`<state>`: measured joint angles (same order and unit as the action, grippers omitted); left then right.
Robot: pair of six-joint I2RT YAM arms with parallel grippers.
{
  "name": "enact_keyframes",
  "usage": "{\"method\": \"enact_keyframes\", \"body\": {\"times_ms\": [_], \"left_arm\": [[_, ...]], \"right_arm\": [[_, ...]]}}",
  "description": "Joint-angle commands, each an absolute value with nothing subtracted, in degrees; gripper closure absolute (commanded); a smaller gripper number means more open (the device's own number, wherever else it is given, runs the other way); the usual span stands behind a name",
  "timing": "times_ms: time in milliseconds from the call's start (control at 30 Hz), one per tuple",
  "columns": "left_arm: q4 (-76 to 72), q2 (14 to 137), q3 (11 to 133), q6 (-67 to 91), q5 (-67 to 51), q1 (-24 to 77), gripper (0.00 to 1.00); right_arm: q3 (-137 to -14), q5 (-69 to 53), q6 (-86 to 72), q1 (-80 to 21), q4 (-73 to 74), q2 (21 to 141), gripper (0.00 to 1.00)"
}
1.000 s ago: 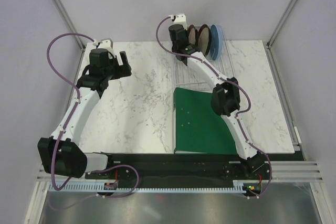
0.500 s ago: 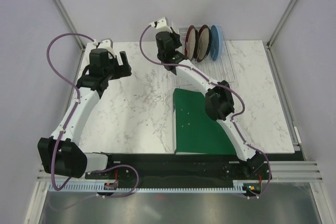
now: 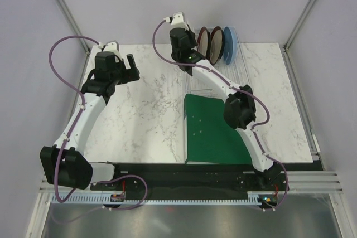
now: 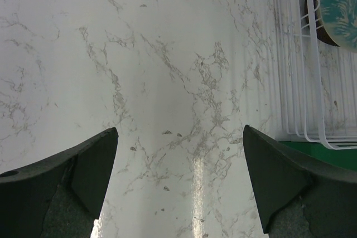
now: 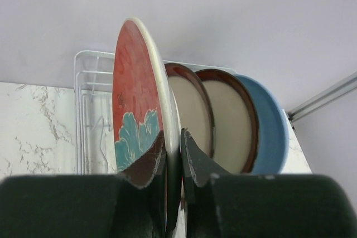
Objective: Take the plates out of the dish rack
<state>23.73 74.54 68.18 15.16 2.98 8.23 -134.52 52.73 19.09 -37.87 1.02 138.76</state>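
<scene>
**Operator:** What is the state of the grippers?

**Technician:** The right gripper [image 5: 172, 140] is pinched narrow on the rim of the red plate [image 5: 134, 98], with one finger on each face. The left gripper [image 4: 179, 132] stands wide and holds nothing, above the bare table [image 4: 139, 54].

**Operator:** Where is the plate?

**Technician:** It stands upright at the left end of the row in the dish rack [image 5: 86, 82], just beside a cream-centred plate [image 5: 189, 115]. The blue plate [image 5: 273, 132] closes the row. The fingers hide its lower edge, so I cannot tell whether it is clear of the dividers.

**Operator:** How should the lift be done?

**Technician:** Raise the plate straight up in its own plane until the lower edge clears the dividers. Do not tilt it toward its neighbour. The grip is on the rim only, so the plate may pivot. Move slowly, then carry it left to open table, clear of the green folder [image 3: 212, 126].
</scene>
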Motion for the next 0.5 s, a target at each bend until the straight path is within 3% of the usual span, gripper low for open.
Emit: {"method": "enact_keyframes", "body": {"times_ms": [0,467], "left_arm": [[22.7,73.2,69.4,20.1,3.7,8.2,0.00],[24.2,73.9,70.6,23.3,5.5,7.1,0.00]], "right_arm": [[-135.8,51.2,16.0,-38.4,-2.1,123.5,0.93],[-127.1,47.2,14.4,-40.3,3.6,112.7,0.93]]}}
